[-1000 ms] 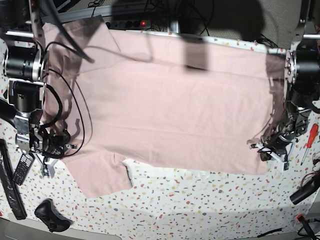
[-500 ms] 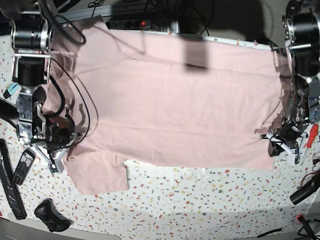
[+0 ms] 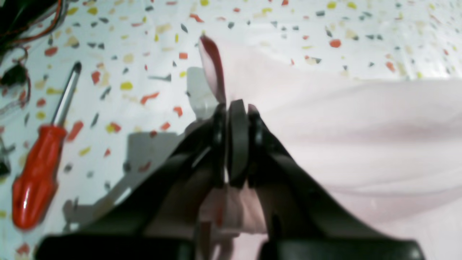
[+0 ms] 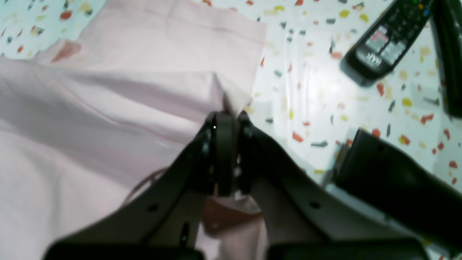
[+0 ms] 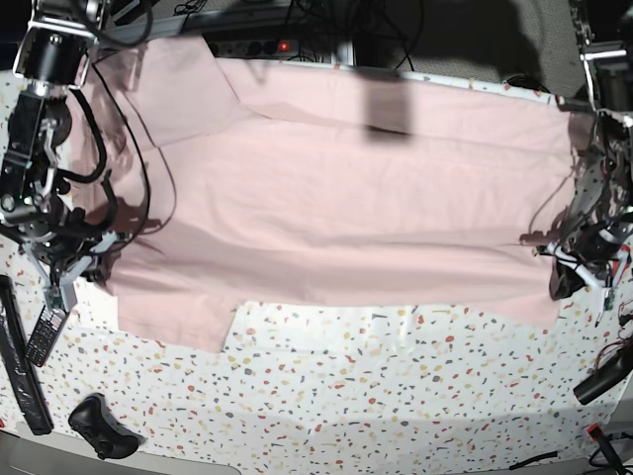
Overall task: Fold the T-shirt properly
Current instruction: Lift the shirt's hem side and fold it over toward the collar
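The pale pink T-shirt (image 5: 336, 198) lies spread wide across the speckled table (image 5: 396, 396), plain side up, with no lettering showing. My left gripper (image 5: 577, 275) is at the shirt's right near corner. In the left wrist view the left gripper (image 3: 232, 108) is shut on a pinched fold of the T-shirt (image 3: 361, 126). My right gripper (image 5: 64, 282) is at the shirt's left edge, beside the near sleeve. In the right wrist view the right gripper (image 4: 225, 119) is shut on the edge of the T-shirt (image 4: 90, 108). The fabric runs taut between the two grippers.
A remote (image 5: 45, 336), a long black bar (image 5: 20, 371) and a black controller (image 5: 99, 426) lie at the near left. The remote also shows in the right wrist view (image 4: 386, 43). A red screwdriver (image 3: 36, 180) lies beside the left gripper. A power strip (image 5: 257, 45) and cables run along the far edge.
Both grippers have moved outward, away from each other, each holding the shirt. The shirt is now pulled wider and tauter, and its near sleeve has shifted left.
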{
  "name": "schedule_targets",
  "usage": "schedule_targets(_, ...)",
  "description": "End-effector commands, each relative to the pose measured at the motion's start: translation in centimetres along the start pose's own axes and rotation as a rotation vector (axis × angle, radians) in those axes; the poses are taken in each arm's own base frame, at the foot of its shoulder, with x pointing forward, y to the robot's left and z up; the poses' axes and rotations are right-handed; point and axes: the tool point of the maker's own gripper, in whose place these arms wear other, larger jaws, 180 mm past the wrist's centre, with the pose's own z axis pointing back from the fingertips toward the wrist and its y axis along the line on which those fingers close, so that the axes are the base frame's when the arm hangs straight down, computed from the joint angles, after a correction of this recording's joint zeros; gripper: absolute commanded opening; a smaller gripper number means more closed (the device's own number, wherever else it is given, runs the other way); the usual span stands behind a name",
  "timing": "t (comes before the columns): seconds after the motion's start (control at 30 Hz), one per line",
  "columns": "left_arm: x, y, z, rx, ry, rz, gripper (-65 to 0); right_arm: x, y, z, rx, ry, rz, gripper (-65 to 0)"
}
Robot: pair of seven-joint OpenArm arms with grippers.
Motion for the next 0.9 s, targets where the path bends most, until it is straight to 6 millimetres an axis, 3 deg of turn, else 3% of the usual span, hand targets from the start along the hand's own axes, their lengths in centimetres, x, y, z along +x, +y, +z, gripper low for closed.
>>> schedule_targets(0.0,2.7,1.1,0.8,0.018,-0.077,-0.013,-65.0,1.8,-0.7,0.8,-0.009,-0.06,0.007,-65.0)
schedule_targets(0.17,2.4,1.2,3.4,0.036,-0.095,-0.038,-65.0,-0.3,-0.1,2.3,0.005,-0.036,-0.001,-65.0)
schedule_targets(0.37,1.8,1.2,5.7,0.053,-0.103,-0.066,-65.0,-2.4,-1.1,4.6,-0.014,-0.015,-0.04,-65.0)
schedule_targets(0.6,-1.2,0.9,6.9,0.047,-0.038,-0.069,-65.0,-4.4,-4.0,7.5,-0.101,0.009,-0.052,-65.0)
schedule_targets(0.87,-4.2,0.8,7.7,0.047,0.058,-0.064,-65.0,-7.2,-3.4,8.5,-0.068,0.08,-0.03,-65.0)
